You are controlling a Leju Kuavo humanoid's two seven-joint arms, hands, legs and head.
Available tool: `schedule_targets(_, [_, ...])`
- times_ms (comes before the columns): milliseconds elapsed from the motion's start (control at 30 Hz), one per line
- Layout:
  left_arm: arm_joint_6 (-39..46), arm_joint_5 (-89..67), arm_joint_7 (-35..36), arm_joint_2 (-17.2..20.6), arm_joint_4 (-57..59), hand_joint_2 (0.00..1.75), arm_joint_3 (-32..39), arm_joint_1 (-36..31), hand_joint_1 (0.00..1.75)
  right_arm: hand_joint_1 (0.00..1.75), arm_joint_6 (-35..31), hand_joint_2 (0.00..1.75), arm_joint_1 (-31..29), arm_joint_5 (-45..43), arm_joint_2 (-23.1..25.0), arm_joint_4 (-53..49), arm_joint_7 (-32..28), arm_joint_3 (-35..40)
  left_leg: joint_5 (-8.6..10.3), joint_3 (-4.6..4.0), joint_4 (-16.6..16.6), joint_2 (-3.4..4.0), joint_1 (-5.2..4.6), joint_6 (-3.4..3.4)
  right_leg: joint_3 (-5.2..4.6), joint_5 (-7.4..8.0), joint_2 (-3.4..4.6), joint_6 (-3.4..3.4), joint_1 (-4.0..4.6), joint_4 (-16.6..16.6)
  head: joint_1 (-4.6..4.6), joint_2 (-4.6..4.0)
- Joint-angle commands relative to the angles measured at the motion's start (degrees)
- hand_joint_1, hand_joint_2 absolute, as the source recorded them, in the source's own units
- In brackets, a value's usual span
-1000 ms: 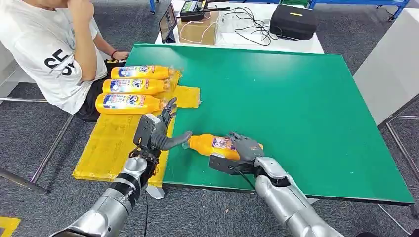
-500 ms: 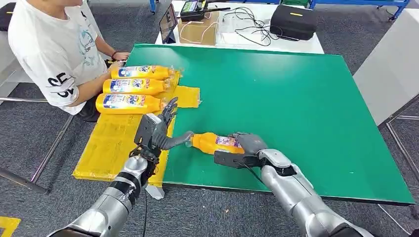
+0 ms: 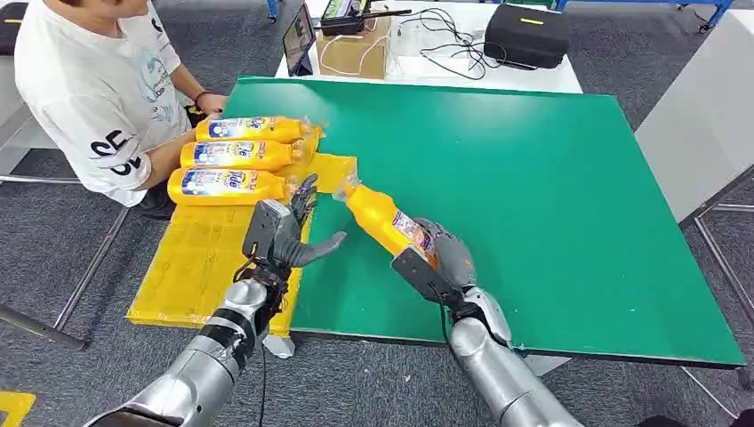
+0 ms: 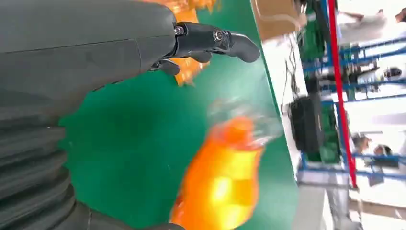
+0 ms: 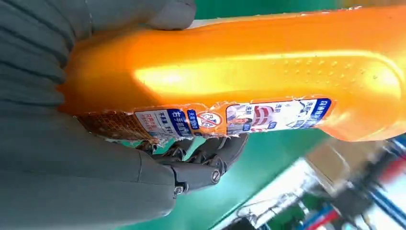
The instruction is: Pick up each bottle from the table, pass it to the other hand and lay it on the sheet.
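The right robot hand (image 3: 442, 258) grips an orange bottle (image 3: 384, 220) by its base and holds it lifted off the green surface (image 3: 551, 178), tilted so that its neck points up and away toward the yellow sheet (image 3: 200, 258). In the right wrist view the fingers (image 5: 210, 153) wrap under the bottle (image 5: 249, 72) just below its blue and white label, and the thumb lies over the other side.

The left robot hand (image 3: 286, 233) hangs above the near left edge of the surface, where the green meets the sheet. It is wide and holds nothing: the thumb sticks out toward the bottle and the fingers (image 3: 305, 196) point away from the robot. The bottle's neck is near this hand but apart from it. In the left wrist view the bottle (image 4: 220, 182) is a blurred orange shape over the green, clear of the left robot hand (image 4: 95, 62).

3 more orange bottles lie on their sides at the far end of the sheet, side by side and touching, necks toward the middle of the surface: the far one (image 3: 253, 130), the middle one (image 3: 240, 155) and the near one (image 3: 229, 185). The near one lies just beyond the left robot hand's fingertips.

A person in a white T-shirt (image 3: 93, 89) sits at the far left corner of the surface, with a hand (image 3: 213, 103) next to the far bottle. Beyond the surface, a white table carries a cardboard box (image 3: 356, 55), cables and a black case (image 3: 526, 36).
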Motion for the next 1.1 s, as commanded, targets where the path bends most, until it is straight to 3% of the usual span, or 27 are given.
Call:
schedule_targets(33, [-4.0, 4.8, 2.6, 0.0, 3.3, 1.75, -0.4, -2.5, 0.00, 1.75, -1.2, 1.75, 2.6, -5.2, 4.6, -5.5, -3.6, -6.1, -0.17, 0.11, 0.1, -0.03, 0.10, -0.09, 0.16, -0.16, -0.05, -0.12, 0.11, 0.0, 0.00, 0.00])
schedule_targets(667, [-8.8, 9.3, 6.2, -1.3, 0.6, 1.75, -4.9, -2.3, 0.00, 1.75, 0.4, 1.75, -2.4, -5.9, 7.9, 1.6, -4.4, -2.2, -0.15, -0.11, 0.1, 0.06, 0.06, -0.08, -0.04, -0.10, 0.07, -0.09, 0.05, 0.0, 0.00, 0.02])
schedule_targets(1100, [-8.4, 10.7, 6.2, -1.1, 2.5, 1.75, -6.0, -3.5, 0.00, 1.75, 5.6, 1.75, -4.6, -3.0, 13.5, 11.5, -3.3, 8.2, -0.19, -0.03, 0.0, 0.10, 0.09, -0.12, 0.01, -0.14, 0.10, -0.14, 0.09, 0.0, 0.02, 0.00])
